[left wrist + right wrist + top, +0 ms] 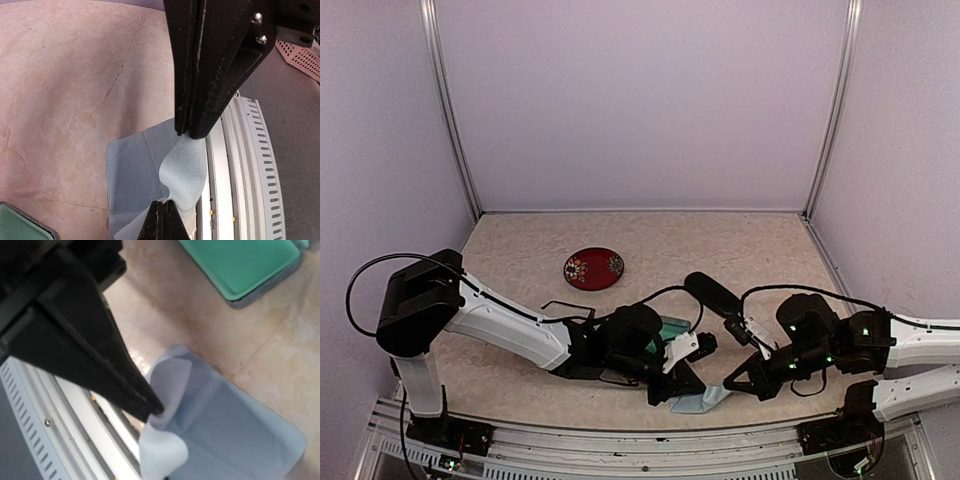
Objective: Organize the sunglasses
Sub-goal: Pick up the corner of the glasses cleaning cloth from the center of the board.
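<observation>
Top external view puts the thin black sunglasses (565, 304) left of centre, just above the left forearm, while at bottom centre the left gripper (187, 132) and right gripper (152, 410) each clench a fold of the pale blue cloth (135, 170).

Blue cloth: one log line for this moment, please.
left gripper: shut on blue cloth | right gripper: shut on blue cloth | fold: raised between them
</observation>
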